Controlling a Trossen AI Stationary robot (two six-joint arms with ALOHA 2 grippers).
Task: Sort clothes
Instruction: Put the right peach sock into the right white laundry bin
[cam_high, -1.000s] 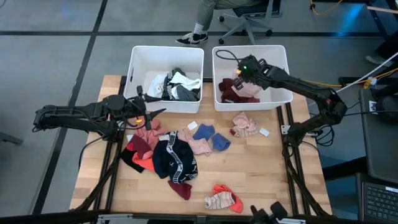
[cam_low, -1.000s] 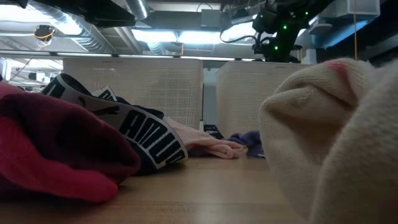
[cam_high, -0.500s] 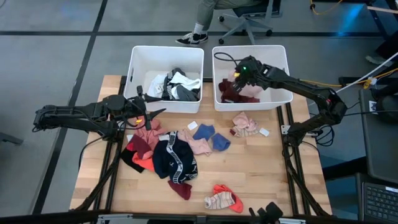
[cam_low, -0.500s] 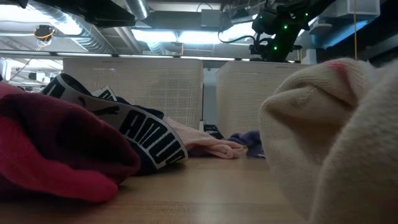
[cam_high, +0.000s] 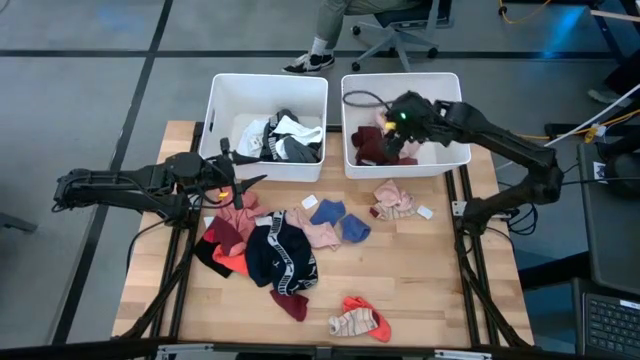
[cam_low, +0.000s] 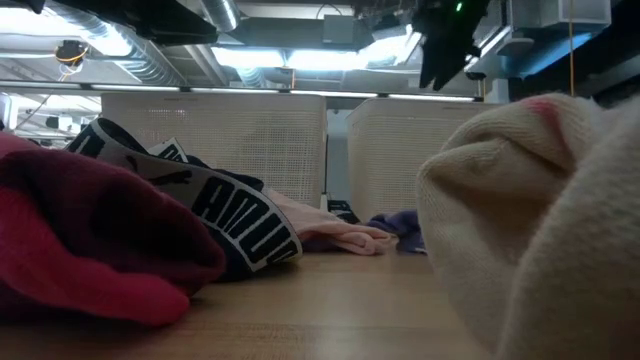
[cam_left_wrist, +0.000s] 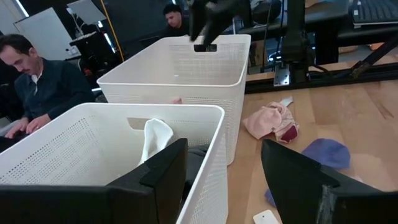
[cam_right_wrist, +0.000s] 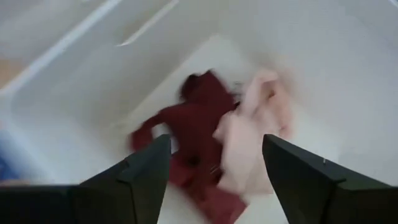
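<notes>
Right end effector (cam_high: 402, 122) wide — over maroon garment (cam_right_wrist: 198, 134), left end effector (cam_high: 243, 186) wide

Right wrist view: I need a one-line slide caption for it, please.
Open right gripper above the right bin, looking down on a maroon garment and a pale pink garment inside.

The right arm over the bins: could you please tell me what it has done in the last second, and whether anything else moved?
The right hand has shifted slightly along the right bin and risen in the low view; it is open and empty above the maroon garment and pink garment lying there. The left hand, open, and the clothes on the table stayed put.
</notes>
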